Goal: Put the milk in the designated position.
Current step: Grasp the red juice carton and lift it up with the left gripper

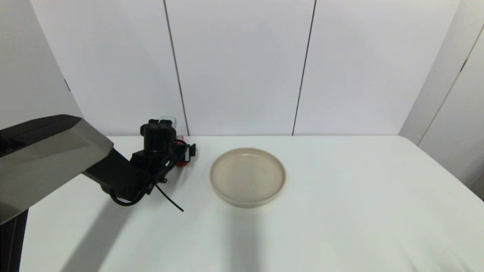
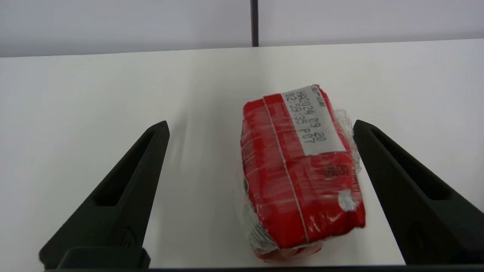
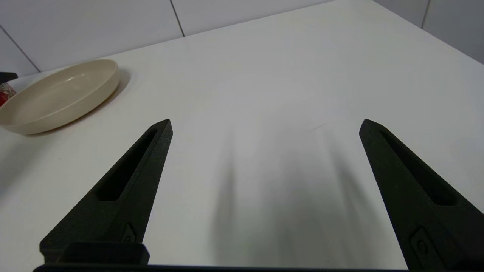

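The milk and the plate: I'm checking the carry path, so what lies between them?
Only bare white table separates the milk, under the open left gripper, from the plate, as the head view shows.

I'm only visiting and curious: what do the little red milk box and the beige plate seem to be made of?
The milk looks like a printed paper carton under thin clear plastic film: the wrap wrinkles, bunches at the edges and glints. The left gripper is open around it. The plate looks like matte-glazed ceramic or perhaps melamine: smooth, evenly beige, with only a soft sheen. The right gripper hangs open over the table.
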